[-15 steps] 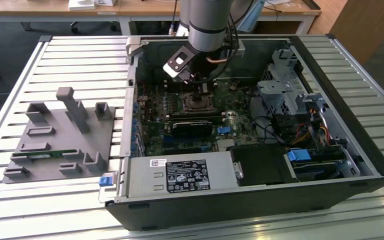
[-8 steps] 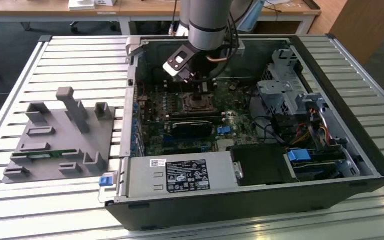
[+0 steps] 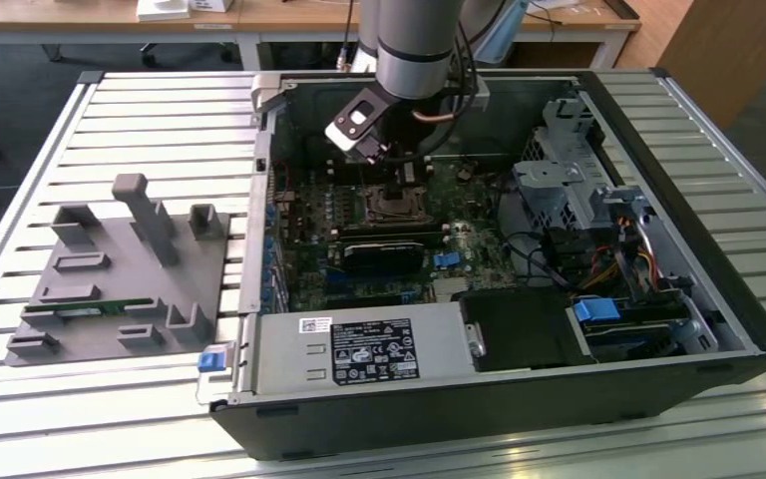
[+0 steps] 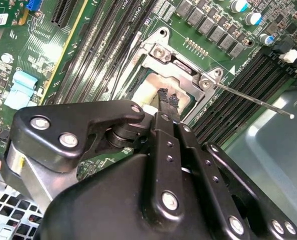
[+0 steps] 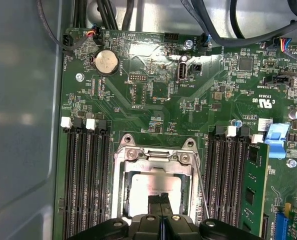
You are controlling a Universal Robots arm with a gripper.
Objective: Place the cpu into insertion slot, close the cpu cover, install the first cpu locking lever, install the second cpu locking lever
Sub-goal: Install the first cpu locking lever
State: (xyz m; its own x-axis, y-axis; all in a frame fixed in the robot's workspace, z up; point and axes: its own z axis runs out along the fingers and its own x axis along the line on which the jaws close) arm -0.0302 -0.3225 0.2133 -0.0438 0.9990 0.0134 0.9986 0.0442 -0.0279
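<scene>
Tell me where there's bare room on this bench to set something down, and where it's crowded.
Free: the slatted table between the grey fixture block and its near edge, and the slats behind that block, on the exterior view's left of the computer case. Crowded: inside the case, where the gripper hangs over the cpu between memory slots.

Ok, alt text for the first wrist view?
The gripper, fingertips together, sits directly over the silver cpu, which shows through the window of the cpu cover on a green motherboard; memory slots flank it.
</scene>
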